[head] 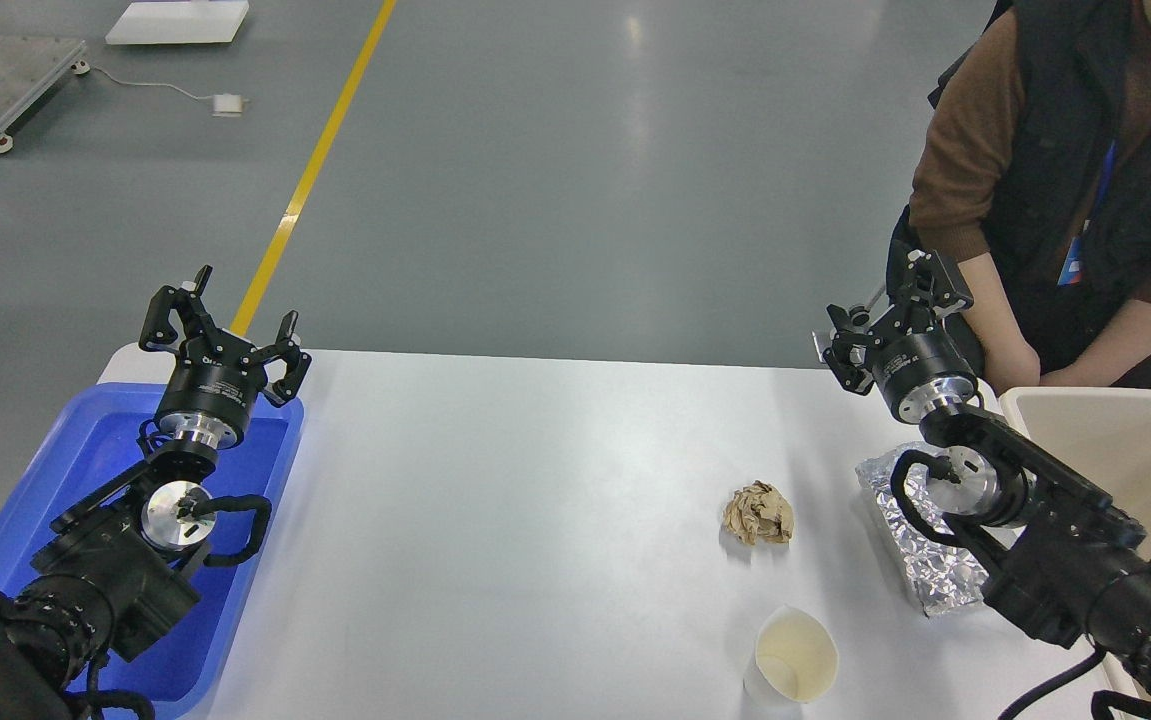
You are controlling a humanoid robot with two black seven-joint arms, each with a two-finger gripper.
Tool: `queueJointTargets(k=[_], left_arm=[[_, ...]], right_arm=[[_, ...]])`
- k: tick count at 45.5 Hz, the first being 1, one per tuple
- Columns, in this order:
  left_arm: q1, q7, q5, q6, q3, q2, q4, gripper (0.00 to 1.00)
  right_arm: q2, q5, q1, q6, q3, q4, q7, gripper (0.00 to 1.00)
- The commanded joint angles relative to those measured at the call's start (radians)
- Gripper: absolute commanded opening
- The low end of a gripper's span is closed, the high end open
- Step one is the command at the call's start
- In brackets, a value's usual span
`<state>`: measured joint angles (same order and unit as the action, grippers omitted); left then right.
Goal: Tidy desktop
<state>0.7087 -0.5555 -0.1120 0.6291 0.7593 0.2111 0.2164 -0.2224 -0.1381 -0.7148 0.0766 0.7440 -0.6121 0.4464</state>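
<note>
Left end effector [225, 335] hangs at the left of the frame with fingers spread wide, gripping nothing; the right end effector [890, 325] at upper right looks parted too. White counter [535, 500] fills the middle. Blue tray [65, 480] sits on its left edge, beige bin [1125, 440] at right, then foil [920, 550], paper cup [795, 658] standing upright, and crumpled brown paper [758, 513].

Matte white desktop [535, 500], crinkled foil [920, 560]

Left gripper [225, 325] and right gripper [893, 325] both raised, fingers spread, holding nothing.
</note>
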Motion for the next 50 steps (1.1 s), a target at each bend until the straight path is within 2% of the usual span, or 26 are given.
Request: queueJointTargets(k=[1,50], left_arm=[[0.0,0.0,0.0,0.0,0.0,-0.001,0.0,1.0],[0.0,-0.001,0.0,0.0,-0.003,0.001,0.0,1.0]], right_arm=[[0.0,0.0,-0.002,0.0,0.0,0.0,0.0,1.0],[0.0,-0.002,0.0,-0.001,-0.002,0.0,0.0,1.0]])
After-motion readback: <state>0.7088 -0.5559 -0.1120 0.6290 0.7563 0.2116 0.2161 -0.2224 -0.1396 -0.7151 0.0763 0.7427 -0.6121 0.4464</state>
